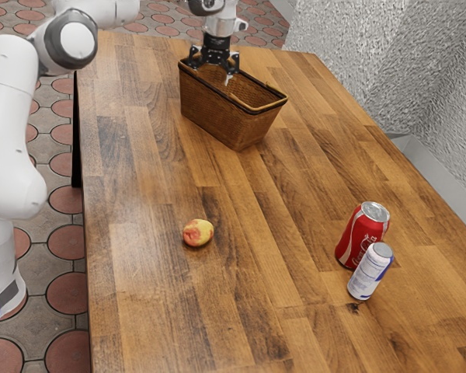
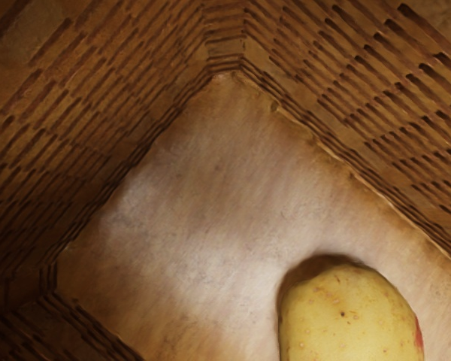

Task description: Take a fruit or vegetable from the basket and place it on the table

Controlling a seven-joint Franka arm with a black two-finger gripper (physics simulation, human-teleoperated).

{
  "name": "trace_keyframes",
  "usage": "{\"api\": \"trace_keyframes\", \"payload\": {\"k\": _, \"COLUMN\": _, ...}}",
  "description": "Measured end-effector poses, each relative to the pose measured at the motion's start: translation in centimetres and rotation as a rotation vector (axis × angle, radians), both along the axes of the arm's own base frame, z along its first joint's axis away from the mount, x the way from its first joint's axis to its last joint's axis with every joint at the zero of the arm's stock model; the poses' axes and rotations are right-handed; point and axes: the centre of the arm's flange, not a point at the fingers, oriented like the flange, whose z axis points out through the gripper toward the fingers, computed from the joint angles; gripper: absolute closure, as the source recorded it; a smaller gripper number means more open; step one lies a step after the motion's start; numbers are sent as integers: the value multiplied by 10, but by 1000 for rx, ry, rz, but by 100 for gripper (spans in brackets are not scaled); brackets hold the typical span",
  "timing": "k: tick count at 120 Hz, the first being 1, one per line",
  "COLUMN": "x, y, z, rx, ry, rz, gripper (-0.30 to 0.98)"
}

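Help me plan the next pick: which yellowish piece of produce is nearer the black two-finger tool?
The speckled yellow oval one, inside the brown wicker basket where the tool is; the red-and-yellow one lies out on the wooden table.

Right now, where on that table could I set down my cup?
The table has bare wood between the peach-like fruit and the red can, and between that fruit and the basket. It's crowded where the white can stands close by the red one. Inside, the basket's floor is bare beside a yellow item, but my pincer hangs there.
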Motion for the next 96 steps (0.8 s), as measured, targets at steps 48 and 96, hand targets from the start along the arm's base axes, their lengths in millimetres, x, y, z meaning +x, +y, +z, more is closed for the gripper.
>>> {"api": "trace_keyframes", "payload": {"k": 48, "x": 47, "y": -35, "z": -36, "rx": 7, "ry": -5, "rz": -1, "gripper": 0}}
{"api": "trace_keyframes", "payload": {"k": 96, "x": 58, "y": -53, "z": -62, "rx": -38, "ry": 25, "rz": 0, "gripper": 0}}
